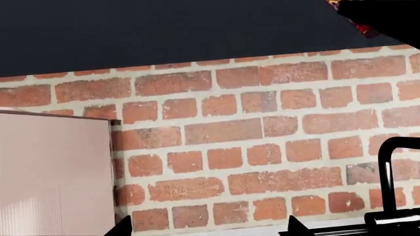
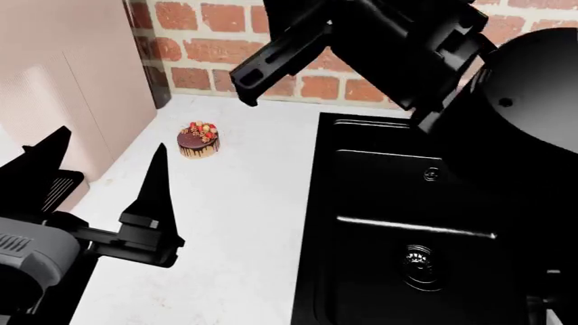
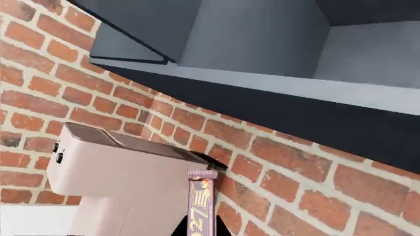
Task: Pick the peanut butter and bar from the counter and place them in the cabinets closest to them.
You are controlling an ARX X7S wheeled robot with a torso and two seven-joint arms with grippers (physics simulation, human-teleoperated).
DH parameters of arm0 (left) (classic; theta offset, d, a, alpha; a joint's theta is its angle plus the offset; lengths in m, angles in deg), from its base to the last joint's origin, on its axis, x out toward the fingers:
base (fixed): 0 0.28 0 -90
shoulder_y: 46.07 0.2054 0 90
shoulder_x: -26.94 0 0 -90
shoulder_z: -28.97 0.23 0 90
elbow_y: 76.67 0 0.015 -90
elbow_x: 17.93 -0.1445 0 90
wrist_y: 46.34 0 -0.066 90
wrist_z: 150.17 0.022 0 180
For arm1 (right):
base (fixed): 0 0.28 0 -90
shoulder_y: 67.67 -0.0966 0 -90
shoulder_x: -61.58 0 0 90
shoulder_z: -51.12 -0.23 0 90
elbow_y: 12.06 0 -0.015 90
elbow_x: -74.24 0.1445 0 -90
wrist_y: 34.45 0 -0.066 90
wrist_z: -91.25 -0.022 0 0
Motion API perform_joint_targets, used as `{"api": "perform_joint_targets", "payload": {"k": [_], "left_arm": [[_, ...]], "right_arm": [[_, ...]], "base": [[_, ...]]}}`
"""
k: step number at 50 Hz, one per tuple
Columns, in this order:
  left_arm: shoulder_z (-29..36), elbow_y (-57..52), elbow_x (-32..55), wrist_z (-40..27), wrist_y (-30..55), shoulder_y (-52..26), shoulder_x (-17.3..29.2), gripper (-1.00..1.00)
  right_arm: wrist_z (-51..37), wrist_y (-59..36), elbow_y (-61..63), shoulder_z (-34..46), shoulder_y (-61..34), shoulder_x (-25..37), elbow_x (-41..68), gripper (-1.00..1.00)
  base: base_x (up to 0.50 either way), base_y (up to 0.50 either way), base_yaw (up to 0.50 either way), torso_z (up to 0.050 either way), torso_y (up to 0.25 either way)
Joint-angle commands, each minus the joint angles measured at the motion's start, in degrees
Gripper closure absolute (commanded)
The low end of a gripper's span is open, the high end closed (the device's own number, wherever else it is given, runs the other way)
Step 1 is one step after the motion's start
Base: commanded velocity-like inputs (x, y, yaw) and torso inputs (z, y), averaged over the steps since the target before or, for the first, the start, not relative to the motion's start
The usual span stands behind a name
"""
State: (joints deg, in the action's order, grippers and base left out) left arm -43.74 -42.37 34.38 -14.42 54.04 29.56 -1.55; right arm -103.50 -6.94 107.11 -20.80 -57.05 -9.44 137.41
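The left gripper (image 2: 99, 179) hovers with fingers spread wide over the white surface (image 2: 235, 223), near a small chocolate cake (image 2: 199, 139). The right gripper (image 3: 202, 231) is raised toward the open cabinet (image 3: 262, 39), its fingers pinching the bar (image 3: 201, 204).

broad white marbled counter (image 2: 235, 223) | small round chocolate cake (image 2: 199, 140) on it, beyond the left gripper (image 2: 99, 179) | black sink (image 2: 424, 223) inset beside

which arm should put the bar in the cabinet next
Right. Its gripper already pinches the bar, raised just below the open cabinet. The left gripper is open, empty and low over the counter.
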Motion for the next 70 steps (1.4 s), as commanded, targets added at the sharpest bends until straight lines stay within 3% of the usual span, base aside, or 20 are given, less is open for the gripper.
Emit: {"api": "perform_joint_targets", "payload": {"k": [1,37,70], "left_arm": [[-0.1,0.0,-0.1,-0.1,-0.6,0.4,0.3,-1.00],[1.1,0.3,0.2,-0.1,0.0,-1.3,-0.1,-1.00],[1.5,-0.1,0.8,-0.6,0.2,-2.4,0.5,-1.00]], "right_arm": [[-3.6,4.8,-0.1,-4.9,-0.7,-1.1,-2.6,1.00],[-4.5,11.5,-11.6,-3.3,-13.0,-3.4,-13.4,1.00],[-0.6,12.9,-37.3,2.5,-32.3,-6.4,-22.7,1.00]], "base": [[0.00,0.00,0.00,0.000,0.000],[0.00,0.00,0.00,0.000,0.000],[0.00,0.00,0.00,0.000,0.000]]}}
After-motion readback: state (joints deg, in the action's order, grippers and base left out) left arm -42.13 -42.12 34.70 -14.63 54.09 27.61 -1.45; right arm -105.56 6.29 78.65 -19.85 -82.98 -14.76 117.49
